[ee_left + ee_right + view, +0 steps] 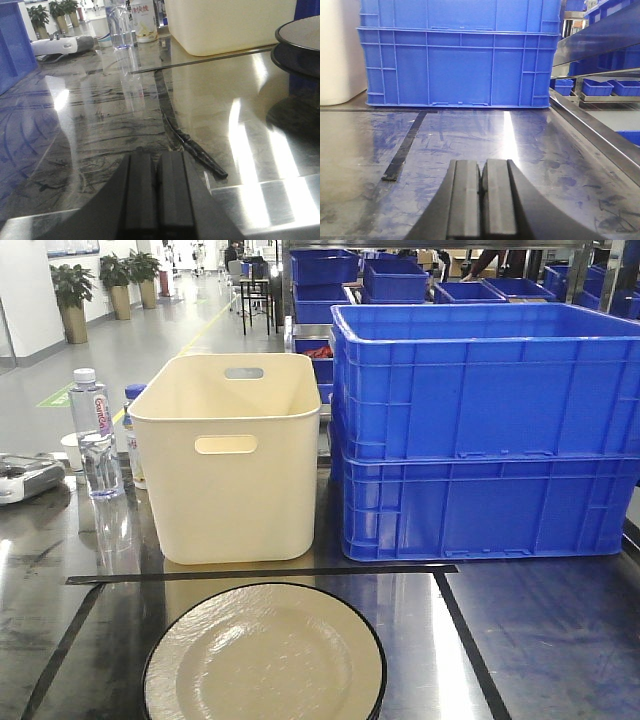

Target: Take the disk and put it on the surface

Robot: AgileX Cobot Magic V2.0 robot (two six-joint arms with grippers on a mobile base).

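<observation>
The disk (265, 655) is a cream plate with a black rim, lying at the near edge of the surface (520, 640), inside the black tape lines. In the left wrist view the disk (300, 32) shows at the upper right, seemingly on top of a second dark-rimmed plate. My left gripper (158, 161) is shut and empty, low over the surface (100, 125), left of the disk and well apart from it. Over the surface (530, 145) to the right, my right gripper (483, 169) is also shut and empty. Neither gripper shows in the front view.
A cream bin (230, 455) and two stacked blue crates (485, 430) stand behind the tape rectangle. A water bottle (96, 435) and a white device (25, 478) sit at the left. A loose tape end (200, 155) curls up. A metal rail (592, 132) edges the right side.
</observation>
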